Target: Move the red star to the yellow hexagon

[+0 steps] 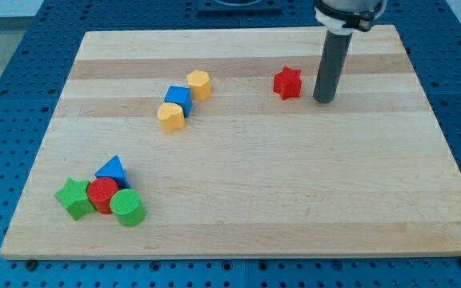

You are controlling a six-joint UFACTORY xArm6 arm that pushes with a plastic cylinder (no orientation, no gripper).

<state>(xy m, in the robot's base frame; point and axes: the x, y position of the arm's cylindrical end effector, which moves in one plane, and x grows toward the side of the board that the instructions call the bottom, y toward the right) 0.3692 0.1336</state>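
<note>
The red star [287, 82] lies on the wooden board in the upper middle-right. The yellow hexagon [199, 84] lies to its left, at the top of a short diagonal row with a blue cube [178, 99] and a yellow heart-shaped block [170, 117]. My tip [323, 100] rests on the board just to the right of the red star, a small gap apart from it. The rod rises straight up from the tip to the view's top.
A cluster sits at the board's lower left: a blue triangle [113, 170], a green star [74, 198], a red cylinder [102, 194] and a green cylinder [126, 208]. The board's edge [230, 257] runs along the view's bottom, on a blue perforated table.
</note>
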